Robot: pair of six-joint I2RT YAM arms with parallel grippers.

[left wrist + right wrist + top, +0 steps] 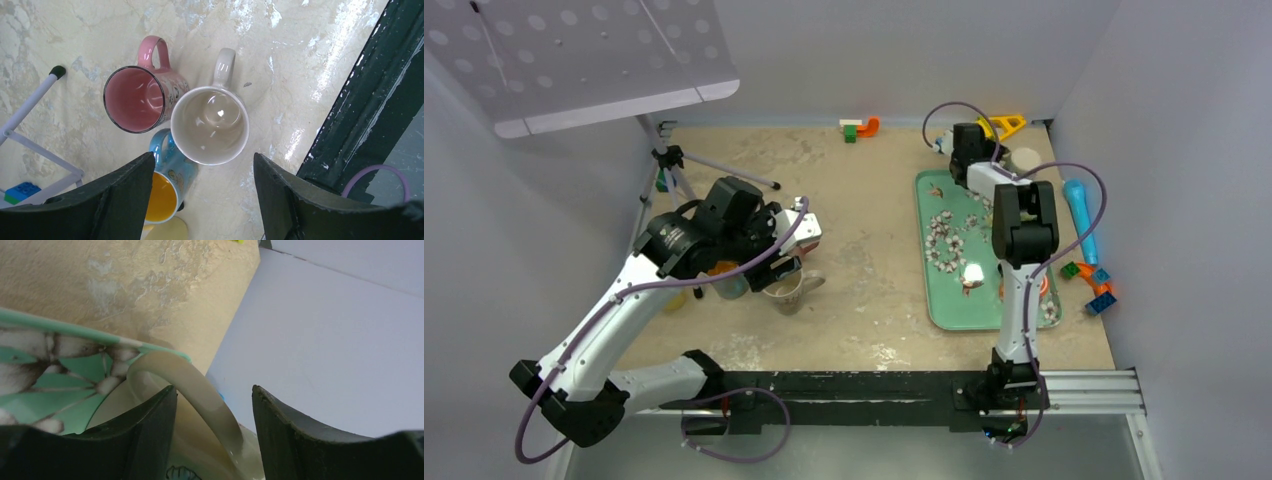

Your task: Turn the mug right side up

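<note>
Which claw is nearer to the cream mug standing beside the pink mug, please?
Left. The left claw hangs open right above the cream mug; the right claw is across the table, at the far corner of the green tray.

One mug [210, 125] stands centred ahead of the left gripper's [202, 160] jaws, two others [135, 100] beside it, while another mug's handle [200, 387] lies between the right gripper's [214, 390] jaws, beside the tray [50, 326].

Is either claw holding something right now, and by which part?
Left gripper: nothing, jaws open. Right gripper straddles the handle of the mug beside the tray; whether it grips yet cannot be told.
</note>
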